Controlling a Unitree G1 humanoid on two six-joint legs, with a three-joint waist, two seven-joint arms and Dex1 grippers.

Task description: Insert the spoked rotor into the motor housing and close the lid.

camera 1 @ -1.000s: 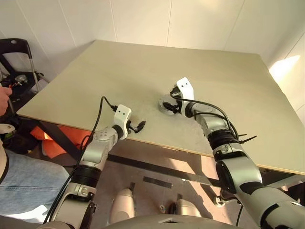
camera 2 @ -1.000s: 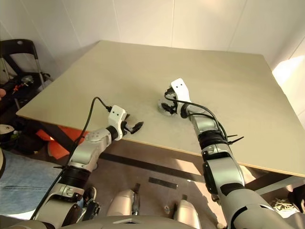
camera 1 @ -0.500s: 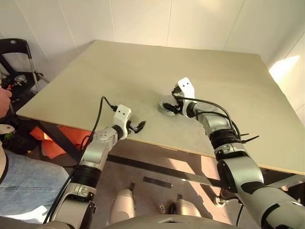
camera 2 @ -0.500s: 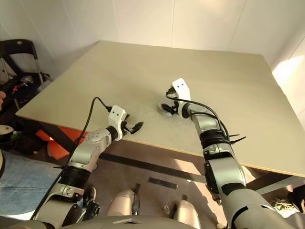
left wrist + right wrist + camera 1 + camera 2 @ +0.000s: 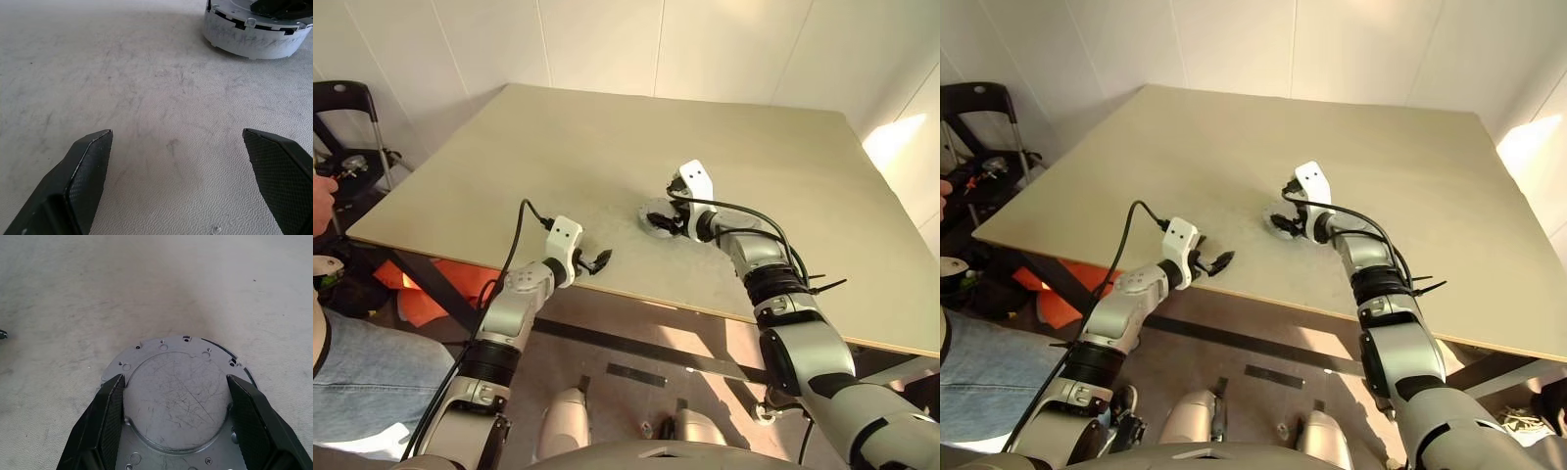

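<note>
Two fingers of the right gripper (image 5: 173, 423) straddle the lid (image 5: 173, 401), seated on the housing (image 5: 254, 32) mid-table (image 5: 509, 166). Left gripper (image 5: 183, 166) hangs spread, empty. Risk: withdrawing at a tilt could drag the lid off-centre.
</note>
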